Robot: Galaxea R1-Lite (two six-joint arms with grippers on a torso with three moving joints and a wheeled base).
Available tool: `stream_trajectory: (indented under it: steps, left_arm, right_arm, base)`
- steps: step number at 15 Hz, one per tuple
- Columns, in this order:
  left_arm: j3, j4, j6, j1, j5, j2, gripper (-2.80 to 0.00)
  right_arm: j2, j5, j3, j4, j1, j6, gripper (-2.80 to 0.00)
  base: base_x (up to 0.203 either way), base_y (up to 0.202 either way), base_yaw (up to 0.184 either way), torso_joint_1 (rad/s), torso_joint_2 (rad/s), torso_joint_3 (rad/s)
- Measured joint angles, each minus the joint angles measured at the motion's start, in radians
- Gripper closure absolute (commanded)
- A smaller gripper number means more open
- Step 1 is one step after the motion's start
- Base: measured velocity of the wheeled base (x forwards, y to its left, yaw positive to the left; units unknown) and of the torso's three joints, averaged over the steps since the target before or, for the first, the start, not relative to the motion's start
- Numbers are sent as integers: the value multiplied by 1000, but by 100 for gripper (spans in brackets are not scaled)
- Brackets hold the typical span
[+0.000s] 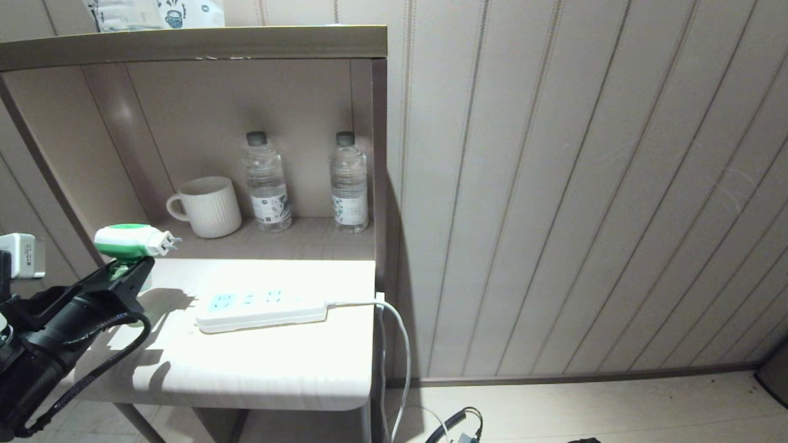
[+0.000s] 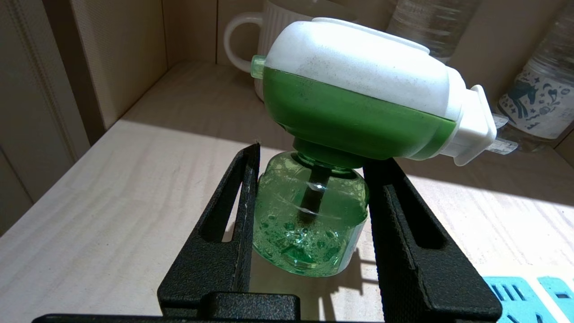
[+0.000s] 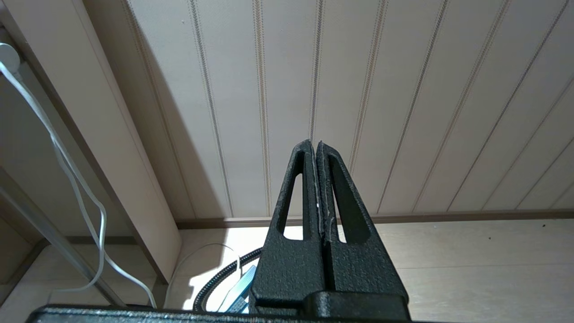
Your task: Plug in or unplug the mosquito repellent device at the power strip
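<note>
Green translucent liquid bottle of the white-and-green plug-in mosquito repellent device (image 2: 358, 103) sits clenched in the left tool (image 2: 309, 197), above the counter (image 1: 258, 369). The flat white power strip (image 1: 261, 311) lies beyond; tilted prongs could miss its sockets, or the smooth bottle could twist.

The mosquito repellent device (image 2: 358, 103) is gripped at its translucent green bottle between the black fingers (image 2: 224, 233) of the left gripper (image 2: 310, 172), above the pale wooden shelf (image 2: 112, 202). A white mug (image 2: 255, 27) and the power strip (image 2: 529, 294) are partly seen.
</note>
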Motion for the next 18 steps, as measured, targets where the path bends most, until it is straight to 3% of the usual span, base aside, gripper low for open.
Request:
stream_trajectory:
  steps: [18]
  left_arm:
    - [6,0,-7,0,-5,-6,0]
  right_arm:
    - [0,0,0,0,1,-1,0]
  base:
    - [0,0,0,0,1,1]
